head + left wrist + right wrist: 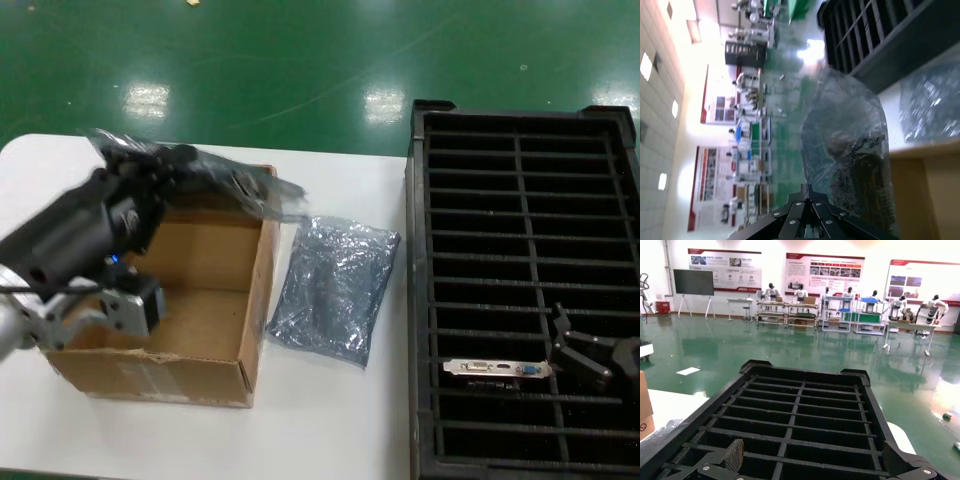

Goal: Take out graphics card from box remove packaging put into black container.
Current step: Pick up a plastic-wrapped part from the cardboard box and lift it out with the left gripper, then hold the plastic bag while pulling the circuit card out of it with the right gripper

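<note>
From the head view, the left gripper (150, 165) clenched the packaging (235, 185) above the box (215, 300); a graphics card (497, 370) sat slotted in the black container (520, 290). The right wrist view showed the right gripper (815, 462) spread open over the container.

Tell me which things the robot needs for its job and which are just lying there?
Needed: box; dark bag with a card inside, held by the left gripper; black crate; card already slotted; right gripper.
Lying about: paler bag on the table.
</note>
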